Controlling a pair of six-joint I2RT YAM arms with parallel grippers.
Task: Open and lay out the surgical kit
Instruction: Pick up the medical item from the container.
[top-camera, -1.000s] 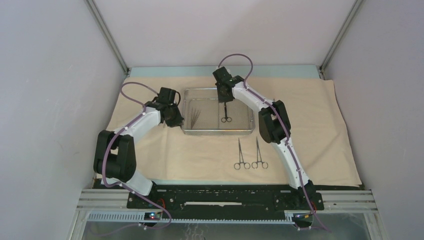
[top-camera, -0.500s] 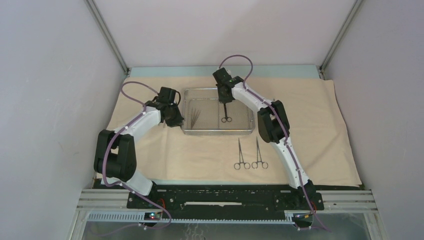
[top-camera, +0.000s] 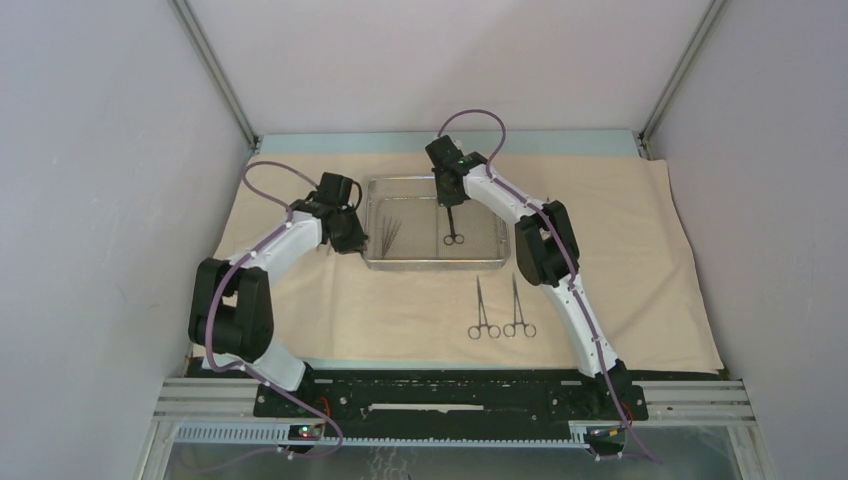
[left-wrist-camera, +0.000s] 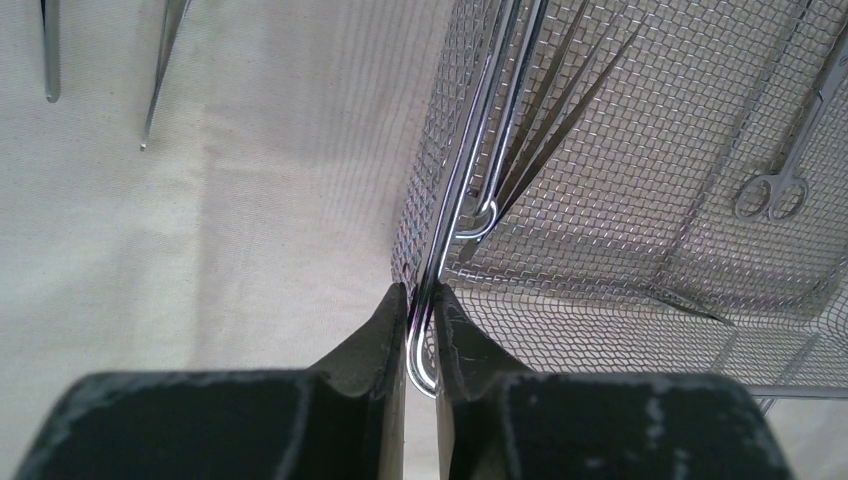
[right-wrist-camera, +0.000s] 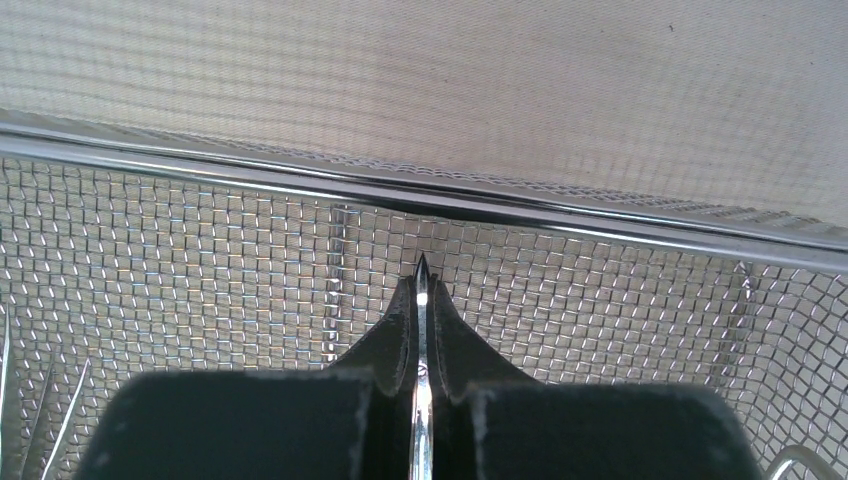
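Left pincer (left-wrist-camera: 420, 305) is found clenched on the tray (left-wrist-camera: 640, 170) rim. Right pincer (right-wrist-camera: 421, 290) is clamped on the tip of a ring-handled instrument (top-camera: 453, 230) within the tray.

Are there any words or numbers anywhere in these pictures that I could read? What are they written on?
None: no words, numbers or signs can be read anywhere.
The mesh tray, the beige cloth, the forceps on the cloth, the left gripper on the tray's rim and the right gripper on a steel instrument are all plain.
The tiny lights at the front are only lights.
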